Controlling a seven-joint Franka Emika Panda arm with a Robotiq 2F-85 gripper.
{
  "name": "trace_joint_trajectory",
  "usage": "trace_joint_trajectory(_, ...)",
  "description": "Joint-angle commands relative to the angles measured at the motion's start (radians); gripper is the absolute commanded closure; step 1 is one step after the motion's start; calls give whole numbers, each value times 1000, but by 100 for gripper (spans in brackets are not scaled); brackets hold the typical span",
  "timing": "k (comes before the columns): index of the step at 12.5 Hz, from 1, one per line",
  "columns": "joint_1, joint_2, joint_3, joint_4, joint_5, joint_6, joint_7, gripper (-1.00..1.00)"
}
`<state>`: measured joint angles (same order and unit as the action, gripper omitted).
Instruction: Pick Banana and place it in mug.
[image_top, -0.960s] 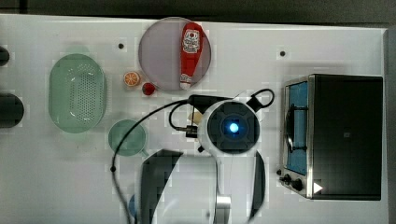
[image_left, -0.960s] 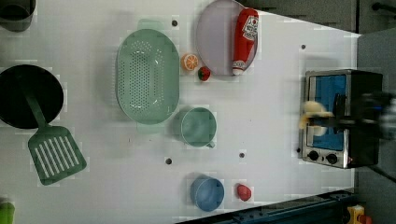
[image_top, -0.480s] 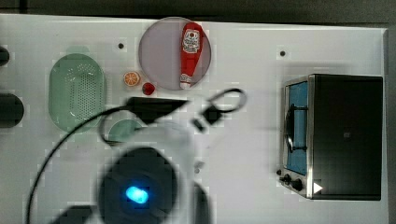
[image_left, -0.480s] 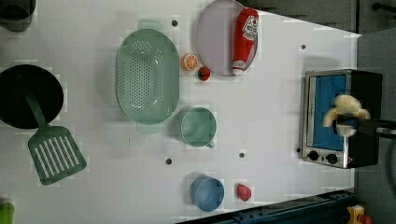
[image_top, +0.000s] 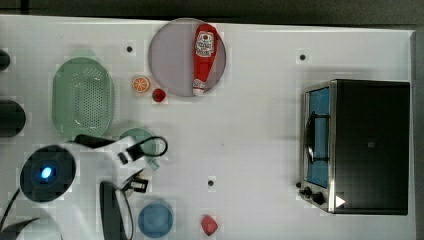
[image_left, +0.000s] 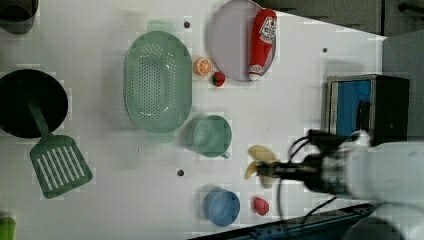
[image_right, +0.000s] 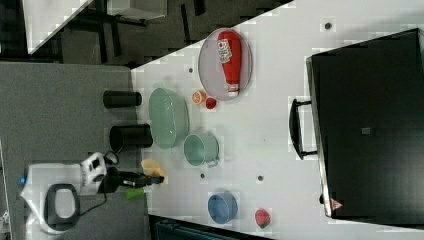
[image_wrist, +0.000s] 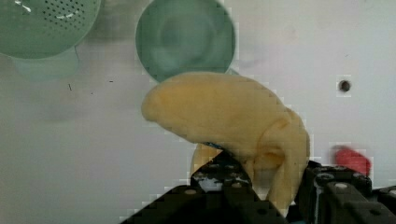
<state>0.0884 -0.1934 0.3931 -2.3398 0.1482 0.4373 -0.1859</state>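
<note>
The banana (image_wrist: 224, 116) is a pale yellow, curved soft piece, and my gripper (image_wrist: 271, 182) is shut on its lower part. In the left view the banana (image_left: 260, 160) hangs above the table, just to the right of the mug (image_left: 212, 136) and a little lower, apart from it, with the gripper (image_left: 267, 171) reaching in from the left view's right. The mug is small, round and mint green, with nothing inside it in the wrist view (image_wrist: 184, 39). In the top view my arm covers part of the mug (image_top: 137, 137). The right view has the banana (image_right: 152, 167) left of the mug (image_right: 200, 149).
A large green colander (image_left: 157, 80) lies beside the mug. A blue cup (image_left: 221, 207) and a red strawberry (image_left: 260, 205) sit near the front edge. An orange slice (image_left: 203, 66), a plate (image_left: 227, 45) with a ketchup bottle (image_left: 262, 42), and a toaster oven (image_left: 365, 105) stand farther off.
My arm has carried the banana from in front of the toaster oven across the table to beside the mug. Nothing else has moved.
</note>
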Motion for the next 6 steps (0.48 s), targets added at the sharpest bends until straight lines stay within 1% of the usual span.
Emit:
trace_joint_trajectory(1,-7,-7,13,-47,13,181,260,46)
trace_joint_trajectory(2,-7,35,13,-49,13,212,277,46)
trace_joint_trajectory(3,-6,106,17,-44,13,257,278,46)
trace_joint_trajectory(6,-6,221,18,-37,5,392,279,46)
